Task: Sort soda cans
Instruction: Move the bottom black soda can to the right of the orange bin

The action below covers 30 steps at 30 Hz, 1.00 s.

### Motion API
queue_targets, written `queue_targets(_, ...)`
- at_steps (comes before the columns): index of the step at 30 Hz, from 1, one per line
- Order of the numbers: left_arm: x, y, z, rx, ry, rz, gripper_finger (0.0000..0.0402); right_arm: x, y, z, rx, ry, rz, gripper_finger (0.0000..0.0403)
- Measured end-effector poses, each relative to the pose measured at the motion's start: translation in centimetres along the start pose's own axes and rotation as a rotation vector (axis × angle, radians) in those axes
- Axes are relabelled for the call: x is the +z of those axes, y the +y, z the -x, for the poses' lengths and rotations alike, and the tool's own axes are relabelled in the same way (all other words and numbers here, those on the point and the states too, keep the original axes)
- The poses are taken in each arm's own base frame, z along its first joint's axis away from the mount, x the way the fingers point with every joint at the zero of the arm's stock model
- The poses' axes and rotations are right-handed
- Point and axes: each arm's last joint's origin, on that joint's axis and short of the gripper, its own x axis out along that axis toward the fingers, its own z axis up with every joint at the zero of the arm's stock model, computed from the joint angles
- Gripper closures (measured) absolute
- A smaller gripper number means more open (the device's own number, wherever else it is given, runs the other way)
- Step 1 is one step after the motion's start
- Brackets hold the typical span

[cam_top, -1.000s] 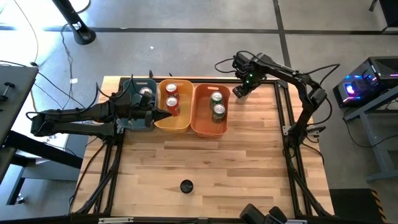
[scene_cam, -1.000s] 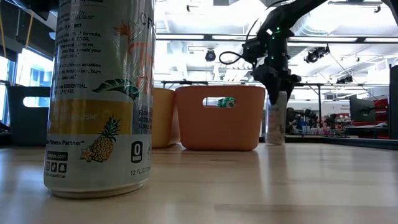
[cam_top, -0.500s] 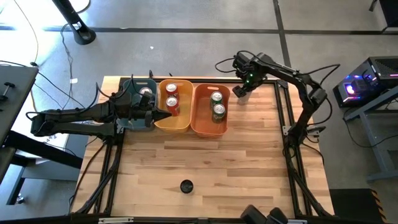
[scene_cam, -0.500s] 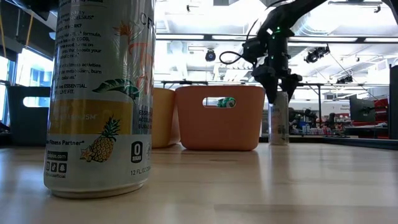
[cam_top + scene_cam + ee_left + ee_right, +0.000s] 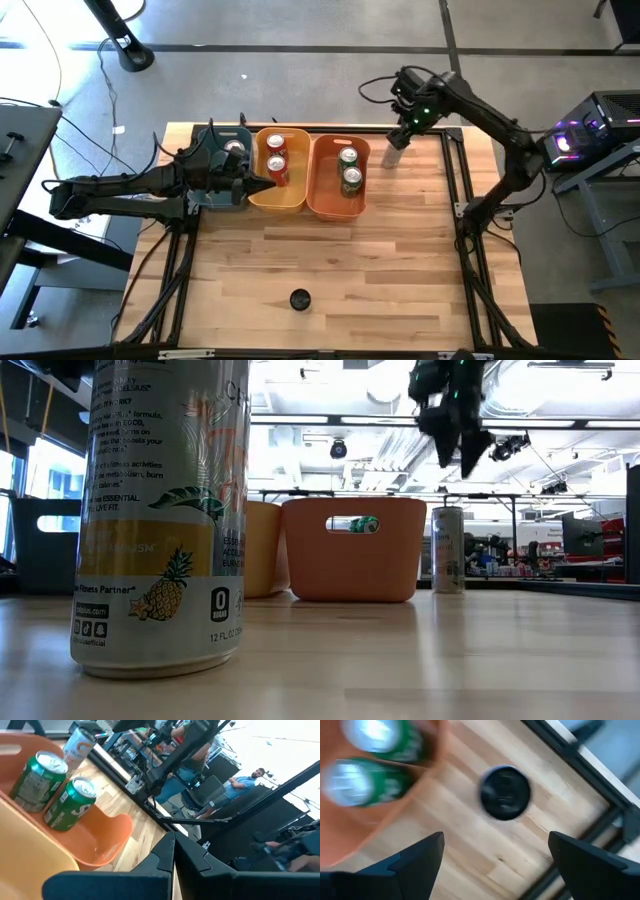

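Note:
My right gripper (image 5: 403, 132) hangs open above a pale can with a dark top (image 5: 392, 157) that stands on its base beside the orange bin (image 5: 325, 207), near the table's far right. The low view shows this can (image 5: 447, 550) well below the gripper (image 5: 457, 450); the right wrist view looks down on its top (image 5: 505, 792). Two green cans (image 5: 350, 167) stand in the orange bin, two red cans (image 5: 277, 155) in the yellow bin (image 5: 290, 202), and a silver-topped can (image 5: 234, 147) in the teal bin (image 5: 212, 135). My left gripper (image 5: 268, 184) is shut, over the yellow bin's left rim.
Another pale can with a dark top (image 5: 299, 299) stands alone near the table's near edge; in the low view it fills the left foreground (image 5: 160, 510). Bare wood lies between it and the three bins. People sit in the room beyond the table in the left wrist view.
My right gripper has let go of the pale can beside the orange bin and risen straight up, drifting slightly toward the table's right edge. The can stays standing upright on the table. The left arm has kept still.

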Motion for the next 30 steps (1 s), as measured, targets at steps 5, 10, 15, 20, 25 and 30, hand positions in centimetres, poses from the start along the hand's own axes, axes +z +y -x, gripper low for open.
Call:
queue_targets(5, 0.1, -0.9, 0.0, -0.014, 0.032, -0.093, 0.0401, -2.1, 2.9, 3.5, 0.197, -0.142, 0.084, 0.005)
queue_targets(10, 0.9, -3.8, 0.1, -0.092, 0.063, -0.283, 0.0401, -4.0, 8.4, 6.1, 0.413, -0.293, 0.174, 0.005)
queue_targets(15, 1.8, -7.5, -0.8, -0.164, 0.12, -0.464, 0.0401, -5.8, 14.0, 7.3, 0.537, -0.412, 0.299, 0.005)
queue_targets(20, 1.7, -10.3, -3.1, -0.147, 0.268, -0.635, 0.039, -7.6, 16.4, 7.8, 0.507, -0.473, 0.369, 0.005)
queue_targets(25, 0.7, -11.9, -5.6, -0.07, 0.48, -0.74, 0.0334, -8.9, 17.5, 8.0, 0.532, -0.453, 0.404, 0.005)
queue_targets(30, -0.6, -13.4, -6.7, -0.036, 0.619, -0.65, 0.0245, -9.9, 18.3, 8.2, 0.543, -0.455, 0.496, 0.005)
